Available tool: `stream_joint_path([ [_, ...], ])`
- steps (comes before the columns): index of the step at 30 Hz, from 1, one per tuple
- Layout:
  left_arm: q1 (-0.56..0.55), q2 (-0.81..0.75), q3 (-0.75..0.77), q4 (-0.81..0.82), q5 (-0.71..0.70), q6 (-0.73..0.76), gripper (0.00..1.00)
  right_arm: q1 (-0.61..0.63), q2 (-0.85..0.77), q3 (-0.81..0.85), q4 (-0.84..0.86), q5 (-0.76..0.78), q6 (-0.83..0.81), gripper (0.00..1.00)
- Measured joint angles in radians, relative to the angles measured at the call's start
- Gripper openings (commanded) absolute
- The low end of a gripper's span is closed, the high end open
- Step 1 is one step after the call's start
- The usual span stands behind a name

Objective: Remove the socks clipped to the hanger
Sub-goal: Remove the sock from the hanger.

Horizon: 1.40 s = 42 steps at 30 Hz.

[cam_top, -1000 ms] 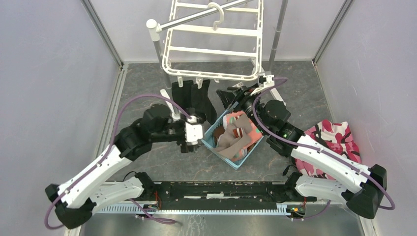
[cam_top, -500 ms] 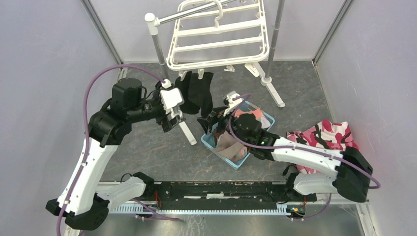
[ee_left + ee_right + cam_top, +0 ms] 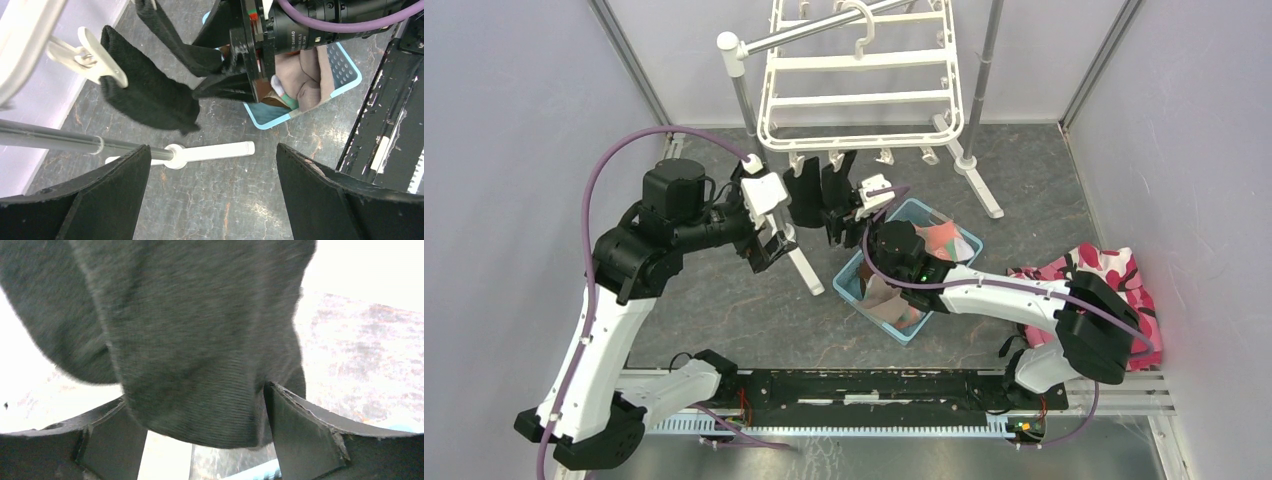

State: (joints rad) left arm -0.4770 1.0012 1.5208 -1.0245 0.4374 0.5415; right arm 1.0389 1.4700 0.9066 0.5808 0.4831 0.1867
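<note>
Between the wide-spread fingers of the right gripper hangs the lower end of a black sock. Its fabric brushes both inner faces, but the jaws are not pinched on it. Seen from the left wrist, that sock runs up and out of the top of the view. A second black sock hangs just beside it, held at its upper end by a white clip. Both socks dangle from the near edge of the hanger, whose hook sits over the bar of the grey pole stand at the back of the table.

The left gripper hovers to the left of the two socks, apart from them. Its fingers are wide apart with nothing between them, above the stand's white foot.

Under the right arm sits the light blue basket, holding loose socks in brown and coral. Well off to the right lies the pink camouflage cloth.
</note>
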Motion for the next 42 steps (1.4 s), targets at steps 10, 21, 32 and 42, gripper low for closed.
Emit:
stream_joint_path([
  [10, 0.0, -0.027, -0.08, 0.024, 0.02, -0.08, 0.99, 0.021, -0.106, -0.062, 0.023, -0.005, -0.008, 0.01],
  [21, 0.0, 0.042, -0.12, 0.215, 0.099, -0.376, 1.0, 0.087, -0.263, -0.119, -0.037, -0.101, 0.056, 0.01],
  [32, 0.004, 0.169, -0.014, 0.431, 0.095, -0.674, 0.99, 0.123, -0.23, -0.074, -0.119, -0.132, 0.081, 0.04],
  [42, 0.005, 0.188, 0.019, 0.459, -0.03, -0.702, 0.9, 0.133, -0.172, 0.009, -0.133, -0.153, 0.081, 0.05],
])
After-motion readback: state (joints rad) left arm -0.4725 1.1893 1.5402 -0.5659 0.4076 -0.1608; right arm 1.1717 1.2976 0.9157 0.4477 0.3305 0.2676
